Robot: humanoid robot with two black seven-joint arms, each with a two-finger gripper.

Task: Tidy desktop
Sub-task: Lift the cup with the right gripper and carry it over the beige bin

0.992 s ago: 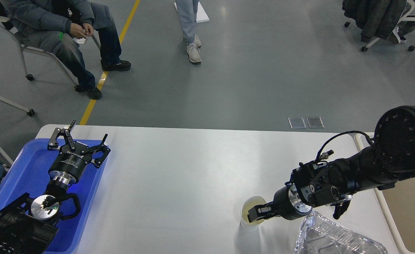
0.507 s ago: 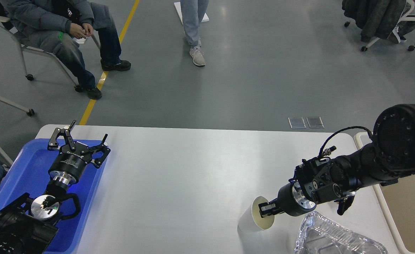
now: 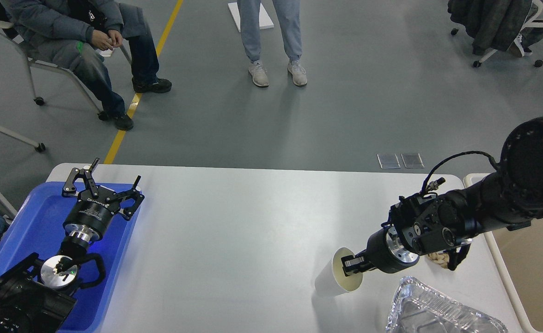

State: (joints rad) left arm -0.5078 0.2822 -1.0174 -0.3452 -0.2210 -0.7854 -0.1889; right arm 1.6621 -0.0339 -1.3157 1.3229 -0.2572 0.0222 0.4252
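The desktop [image 3: 234, 231] is a large white-grey tabletop filling the lower half of the head view. My right gripper [image 3: 350, 267] reaches in from the right and is shut on the rim of a white paper cup [image 3: 327, 281], one finger inside its mouth. The cup is tipped so its mouth faces the gripper, and its lower side is close to the desktop. My left gripper [image 3: 106, 181] is open and empty, fingers spread, over the far end of the blue tray [image 3: 26, 226] at the left.
A silver foil tray [image 3: 437, 312] lies at the front right, just below my right wrist. A small tan object [image 3: 437, 257] shows behind that wrist. A beige bin [image 3: 534, 273] stands beyond the right edge. People sit and stand beyond the far edge.
My right gripper moved right and slightly up with the cup, tipping it further over. The tan object came into view. A person stepped sideways at the back. The left arm stayed still.
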